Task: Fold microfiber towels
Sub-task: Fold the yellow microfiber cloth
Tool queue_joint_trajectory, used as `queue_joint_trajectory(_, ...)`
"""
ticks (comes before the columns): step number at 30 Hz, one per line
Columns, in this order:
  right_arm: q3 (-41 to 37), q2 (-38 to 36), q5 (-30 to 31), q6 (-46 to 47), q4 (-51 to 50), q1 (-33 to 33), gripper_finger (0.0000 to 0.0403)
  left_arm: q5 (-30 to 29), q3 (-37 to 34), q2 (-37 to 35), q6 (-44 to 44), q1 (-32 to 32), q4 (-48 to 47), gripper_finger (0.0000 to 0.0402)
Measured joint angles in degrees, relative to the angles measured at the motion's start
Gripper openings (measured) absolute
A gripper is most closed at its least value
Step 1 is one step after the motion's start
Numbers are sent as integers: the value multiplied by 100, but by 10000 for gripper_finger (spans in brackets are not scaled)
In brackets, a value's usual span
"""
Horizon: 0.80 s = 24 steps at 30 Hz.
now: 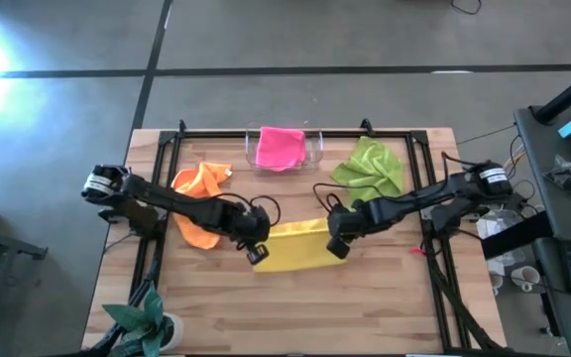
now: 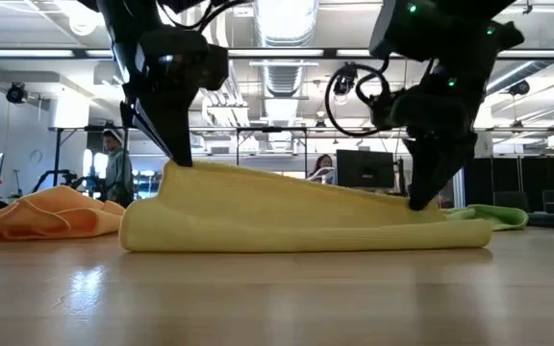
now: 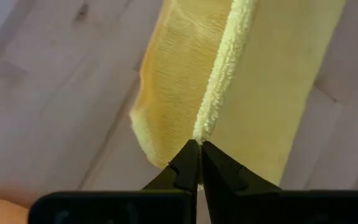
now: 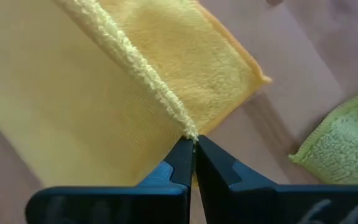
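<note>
At the near edge of the wooden table (image 1: pixel 295 307) a potted plant (image 1: pixel 145 322) is cut off by the frame, and the table's front corners are partly covered by the arm frames. From the high view the fingertips of both grippers are lost against the dark arm bodies; the wrist views resolve them. The left gripper (image 3: pixel 199 149) is clenched on the upper hem of the yellow towel (image 1: pixel 293 246) at its left end, the two dark fingers pressed together with the fluffy edge pinched at their tips. The right gripper (image 4: pixel 193 144) is likewise clenched on the same hem at the towel's right end. The yellow towel lies at the table's centre, folded over on itself into a long band; in the low view its left end stands raised into a soft hump while the right end slopes down toward the table, and how many layers lie beneath cannot be made out. Left of it, partly hidden under the left arm, lies the orange towel (image 1: pixel 202 190), crumpled and unfolded. Right of it and farther back lies a lime green towel (image 1: pixel 370 167), rumpled; whether it is one cloth or two heaped together cannot be told. At the far edge stands the clear plastic tray (image 1: pixel 317 146), its walls faint against the wood, holding the pink towel (image 1: pixel 280 148), which bulges above the rim and hangs over its front. In the room beyond, a person (image 2: pixel 115 168) shows, small and indistinct
</note>
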Motion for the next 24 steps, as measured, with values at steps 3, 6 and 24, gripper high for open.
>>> queue_joint_trajectory(3,134,26,-4,-119,-45,-81,8,4,0,1,2,77,-47,0)
queue_joint_trajectory(6,279,20,-5,-328,-47,-151,8,9,0,2,2,99,-55,0)
queue_joint_trajectory(24,592,26,17,-837,-83,-586,40,-38,0,24,199,100,-50,90)
